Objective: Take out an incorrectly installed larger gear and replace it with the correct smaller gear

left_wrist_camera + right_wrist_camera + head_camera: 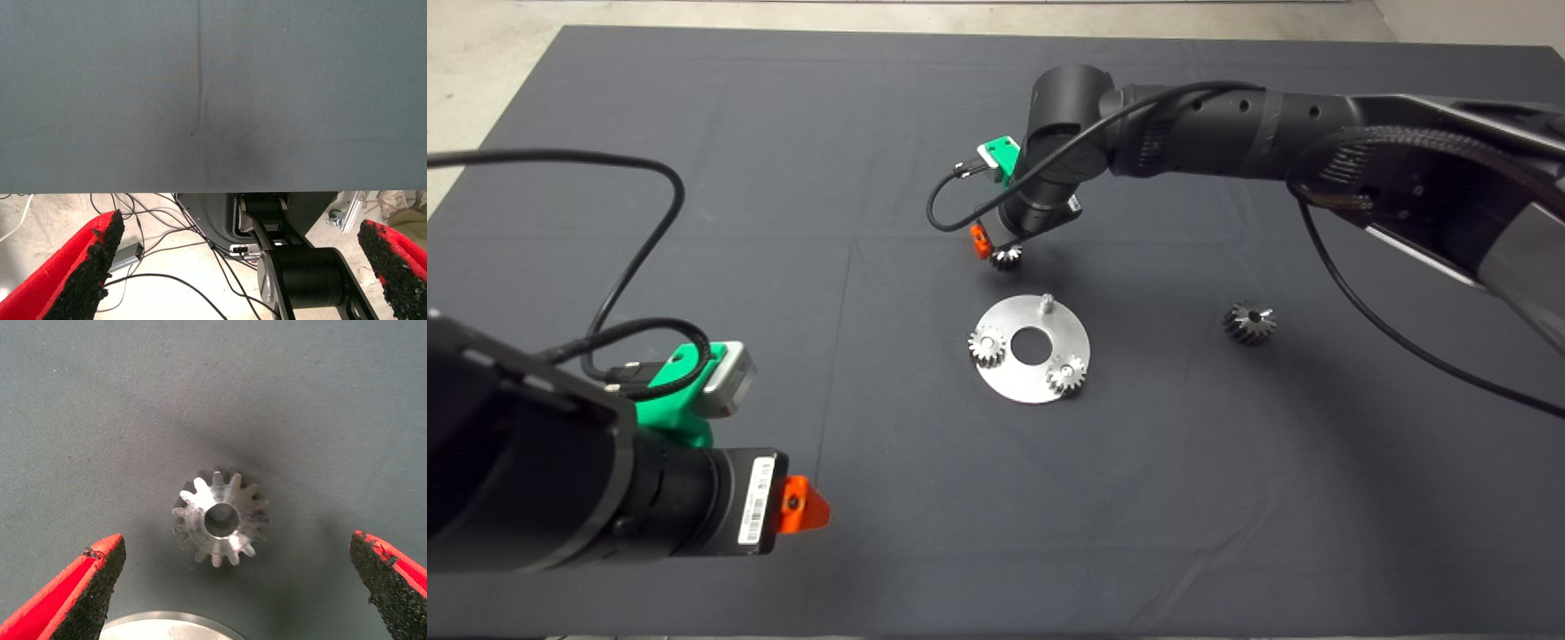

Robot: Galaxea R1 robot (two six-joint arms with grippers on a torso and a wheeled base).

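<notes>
The smaller gear [1006, 258] lies flat on the mat just behind the round silver plate [1018, 382]. In the right wrist view the smaller gear [220, 519] sits bore up between the spread fingers. My right gripper [996, 249] hangs over it, open and empty, and also shows in the right wrist view [237, 545]. The larger gear [1248, 322] lies on the mat to the right of the plate. The plate carries two silver gears [987, 345] [1066, 374] and one bare pin [1047, 302]. My left gripper [805, 507] is parked at the lower left, open [240, 233].
The plate's rim [167, 625] shows just beside the smaller gear in the right wrist view. The right arm [1227, 124] reaches across the back right of the mat. Cables and the robot's base [293, 273] show on the floor beyond the mat's edge in the left wrist view.
</notes>
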